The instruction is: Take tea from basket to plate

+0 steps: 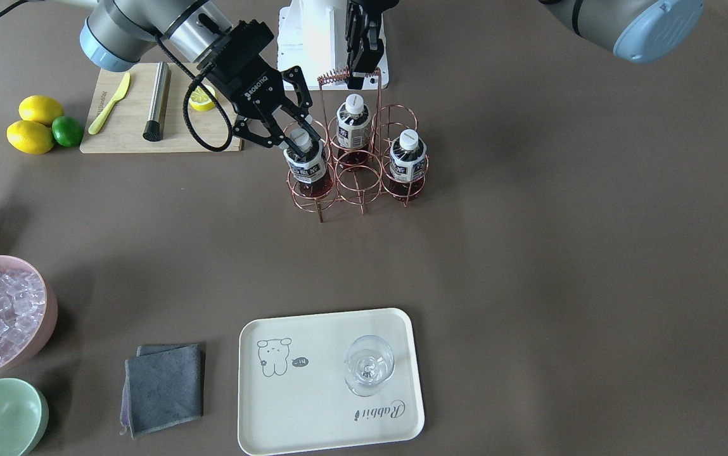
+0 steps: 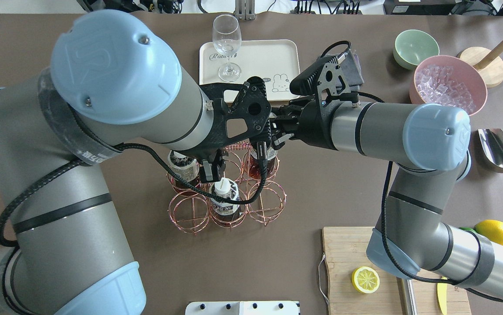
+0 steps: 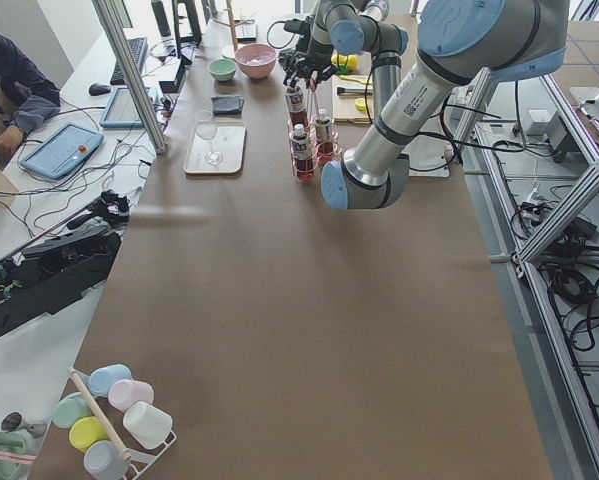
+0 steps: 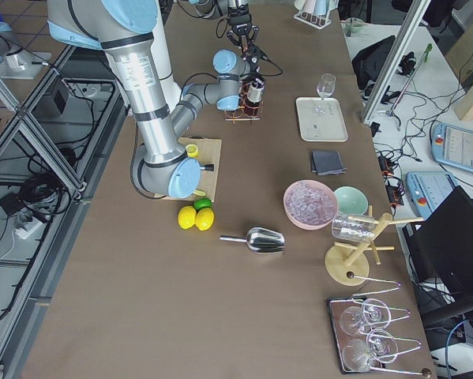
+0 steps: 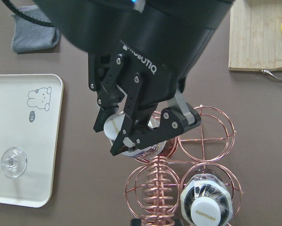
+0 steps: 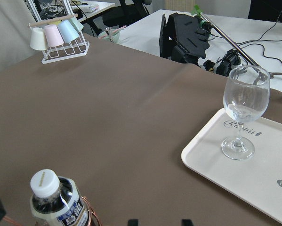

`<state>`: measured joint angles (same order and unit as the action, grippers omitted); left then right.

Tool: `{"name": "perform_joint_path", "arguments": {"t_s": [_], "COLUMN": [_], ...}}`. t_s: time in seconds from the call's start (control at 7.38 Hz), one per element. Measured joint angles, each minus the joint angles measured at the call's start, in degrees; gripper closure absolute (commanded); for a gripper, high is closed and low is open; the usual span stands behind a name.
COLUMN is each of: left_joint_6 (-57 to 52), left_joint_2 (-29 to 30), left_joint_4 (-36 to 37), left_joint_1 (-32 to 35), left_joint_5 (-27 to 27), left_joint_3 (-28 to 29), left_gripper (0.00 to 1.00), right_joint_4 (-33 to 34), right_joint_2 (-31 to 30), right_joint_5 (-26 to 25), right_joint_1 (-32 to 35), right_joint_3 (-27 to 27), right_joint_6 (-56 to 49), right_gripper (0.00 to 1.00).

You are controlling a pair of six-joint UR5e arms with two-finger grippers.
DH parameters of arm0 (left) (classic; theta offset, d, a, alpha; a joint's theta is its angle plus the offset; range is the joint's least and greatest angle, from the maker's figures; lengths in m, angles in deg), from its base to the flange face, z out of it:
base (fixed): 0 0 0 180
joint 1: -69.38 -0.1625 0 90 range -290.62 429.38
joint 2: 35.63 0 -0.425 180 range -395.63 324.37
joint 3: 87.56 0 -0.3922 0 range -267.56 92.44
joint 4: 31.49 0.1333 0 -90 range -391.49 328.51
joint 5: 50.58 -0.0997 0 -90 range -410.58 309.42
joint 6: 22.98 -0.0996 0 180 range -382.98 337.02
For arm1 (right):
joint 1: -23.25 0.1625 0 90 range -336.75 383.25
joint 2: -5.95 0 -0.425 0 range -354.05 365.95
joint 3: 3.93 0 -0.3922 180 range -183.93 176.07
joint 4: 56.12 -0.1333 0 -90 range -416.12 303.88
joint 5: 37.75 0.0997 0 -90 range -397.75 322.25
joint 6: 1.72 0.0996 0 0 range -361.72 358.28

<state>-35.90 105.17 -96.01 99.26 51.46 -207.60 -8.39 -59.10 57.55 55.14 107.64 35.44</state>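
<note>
Right gripper (image 1: 294, 136): reaches in from the cutting-board side. Its fingers sit close on either side of the neck of the tea (image 1: 305, 166). They press on it.

Tea: tilted in a corner cell of the basket (image 1: 320, 212), in the row facing the plate (image 1: 313, 411), at the robot's right end. Its base is down inside the ring.

Left gripper (image 1: 357, 79): above the basket, jaws narrow and pinched on the top bar of the handle, on the coiled section.

Other contents: a second bottle (image 1: 354, 123) stands in the middle cell of the row nearer the robot. A third bottle (image 1: 408, 158) stands in the corner cell at the other end of the tea's row. The remaining three cells hold nothing.

Plate: flat on the table, well apart from the basket. A glass (image 1: 369, 365) stands upright on it.
</note>
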Motion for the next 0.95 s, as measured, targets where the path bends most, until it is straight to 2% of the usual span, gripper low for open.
{"name": "perform_joint_path", "arguments": {"t_s": [0.27, 0.54, 0.68, 0.95], "left_joint_6": [0.00, 0.00, 0.00, 0.00], "left_joint_2": [0.00, 0.01, 0.06, 0.31], "left_joint_4": [0.00, 0.00, 0.00, 0.00], "left_joint_1": [-0.05, -0.06, -0.06, -0.08], "left_joint_5": [-0.07, -0.08, -0.08, -0.09], "left_joint_3": [-0.01, -0.05, -0.04, 0.04], "left_gripper": [1.00, 1.00, 1.00, 1.00], "right_joint_4": [3.68, 9.21, 11.43, 12.83], "right_joint_2": [1.33, 4.79, 6.56, 7.42], "right_joint_5": [3.63, 11.91, 15.98, 18.96], "right_joint_1": [3.46, 10.56, 14.68, 20.64], "right_joint_3": [2.21, 3.78, 3.72, 1.55], "right_joint_6": [0.98, 2.41, 2.90, 2.85], "right_gripper": [1.00, 1.00, 1.00, 1.00]}}
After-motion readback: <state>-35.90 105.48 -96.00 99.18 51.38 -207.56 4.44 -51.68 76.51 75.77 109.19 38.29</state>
